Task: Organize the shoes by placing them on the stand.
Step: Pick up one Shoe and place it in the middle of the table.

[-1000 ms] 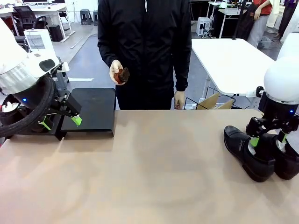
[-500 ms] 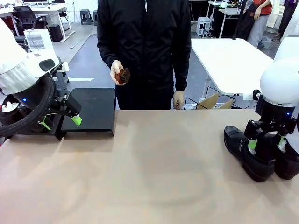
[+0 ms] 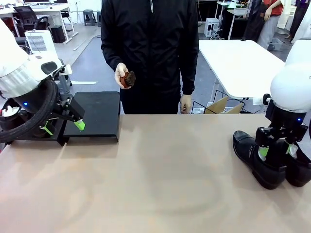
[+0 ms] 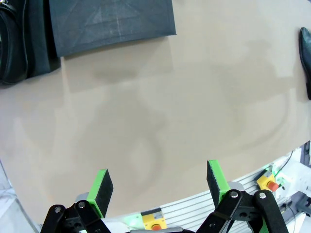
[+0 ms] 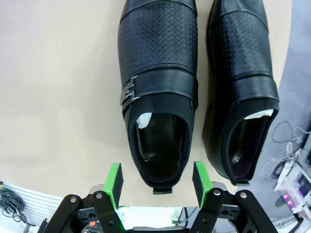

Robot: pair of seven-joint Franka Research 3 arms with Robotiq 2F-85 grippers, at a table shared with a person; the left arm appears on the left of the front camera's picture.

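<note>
I read the right tool (image 5: 157, 175) as released: its green pads stand spread either side of the heel of the buckled shoe (image 5: 158, 63), with a thin gap showing on both sides. That shoe is glossy black leather with a pebbled, dotted toe panel, a smooth strap with a small metal buckle, and a dark lining. The second shoe (image 5: 240, 63) lies just beside it, with the same grain and lining. Both rest on the tan matte surface (image 3: 160, 184) at my right, toes pointing towards the middle.

The left tool (image 4: 159, 179) is also released, its pads wide apart above bare surface. The stand (image 3: 97, 114) sits at the far left: a flat, matte-black rectangular platform with faint straight creases. A third shoe (image 4: 12, 43) lies at the platform's side.

Across the surface, a person in a black jacket holds a small brown object (image 3: 128, 78).
</note>
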